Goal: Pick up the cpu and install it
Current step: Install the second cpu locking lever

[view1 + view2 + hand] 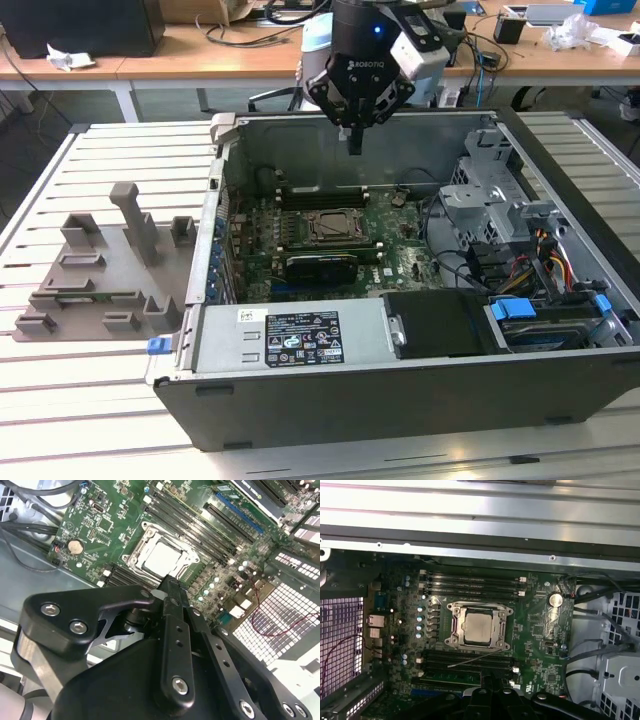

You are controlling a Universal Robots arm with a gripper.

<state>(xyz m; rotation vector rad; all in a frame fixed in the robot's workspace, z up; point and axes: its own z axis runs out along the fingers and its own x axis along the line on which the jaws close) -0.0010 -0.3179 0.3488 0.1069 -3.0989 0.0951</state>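
The open computer case (400, 300) lies on its side on a pale, ribbed metal surface (100, 420), and the black claw (355, 140) hangs over its back wall, above the green motherboard (400, 245). Its fingers (172, 610) are pressed together and hold nothing. The cpu (476, 627) sits seated in the socket frame (479, 611), silvery top facing up; in the second wrist view the cpu (162, 557) lies just beyond the fingertips, clear of them. In the exterior view the cpu (332, 226) shows in the middle of the board, well below the claw.

Toward the exterior view's left, a grey plastic tray (95, 275) with upright pegs and slots rests on the surface beside the case. Along the near edge of the case runs the power supply (295, 338) with its label, and at the exterior view's right sit drive bays (490, 200) with blue clips and a bundle of coloured wires (555, 265).

Behind the surface runs a wooden desk (180, 50) strewn with cables and crumpled white paper (70, 60), with a dark box (85, 25) standing on it.
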